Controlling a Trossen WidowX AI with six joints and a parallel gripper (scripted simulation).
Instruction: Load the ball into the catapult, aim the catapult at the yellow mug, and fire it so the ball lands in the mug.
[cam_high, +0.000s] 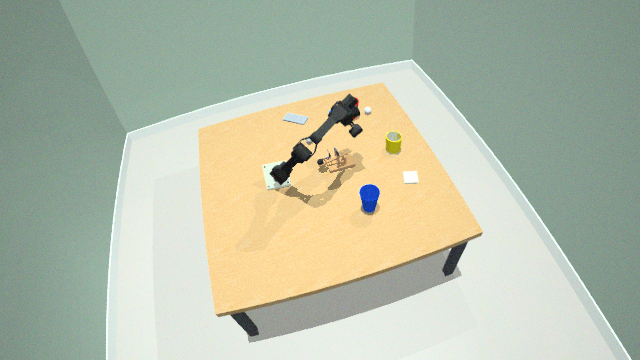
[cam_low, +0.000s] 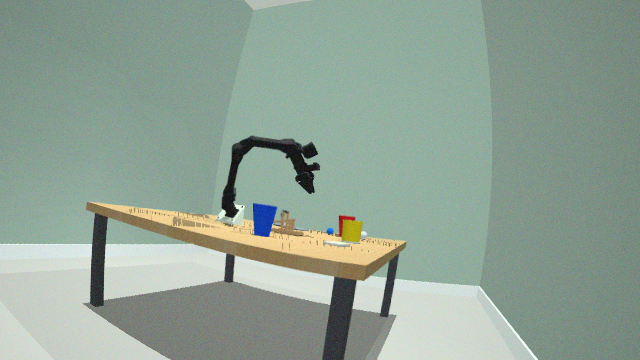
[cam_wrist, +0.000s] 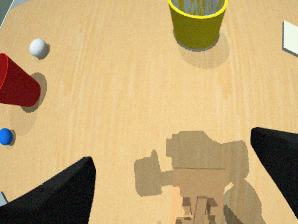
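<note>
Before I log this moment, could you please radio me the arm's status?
Gripper open, raised, holding nothing. Catapult on table. Yellow mug upright.
</note>
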